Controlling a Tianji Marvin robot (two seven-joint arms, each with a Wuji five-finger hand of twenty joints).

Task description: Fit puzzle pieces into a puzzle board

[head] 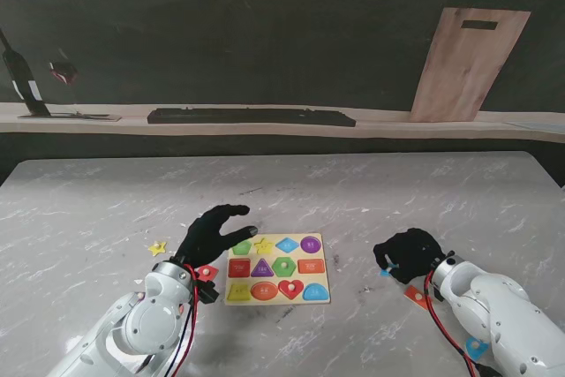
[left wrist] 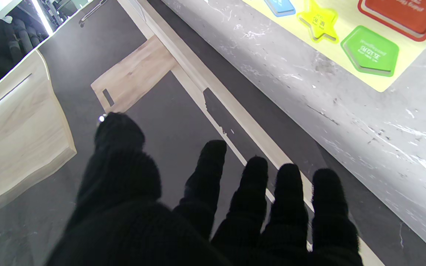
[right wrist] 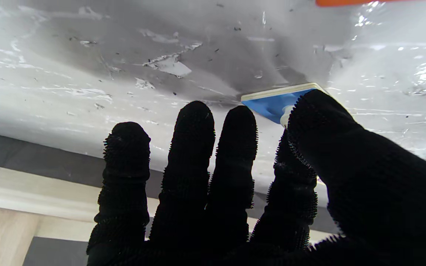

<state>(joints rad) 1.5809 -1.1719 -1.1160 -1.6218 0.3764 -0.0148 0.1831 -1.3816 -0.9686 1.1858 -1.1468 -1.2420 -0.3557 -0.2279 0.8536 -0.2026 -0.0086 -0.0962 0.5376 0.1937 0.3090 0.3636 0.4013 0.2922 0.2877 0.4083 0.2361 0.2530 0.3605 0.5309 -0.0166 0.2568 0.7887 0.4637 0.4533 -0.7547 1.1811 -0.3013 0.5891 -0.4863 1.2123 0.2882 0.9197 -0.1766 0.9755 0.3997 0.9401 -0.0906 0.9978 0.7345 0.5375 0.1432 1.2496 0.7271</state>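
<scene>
Puzzle board point(head: 277, 268) on the marble surface point(head: 371, 192) between my arms, my left robot hand point(head: 212, 233) spread and holding nothing beside its left edge, my right robot hand point(head: 408, 254) well apart, its thumb and finger pinching a blue piece point(right wrist: 272, 104)

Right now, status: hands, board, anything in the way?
Left hand open, at the board's left edge. Right hand pinching a blue piece. Board isn't full. Loose pieces both sides.

Puzzle board point(head: 277, 268) between both hands.
</scene>
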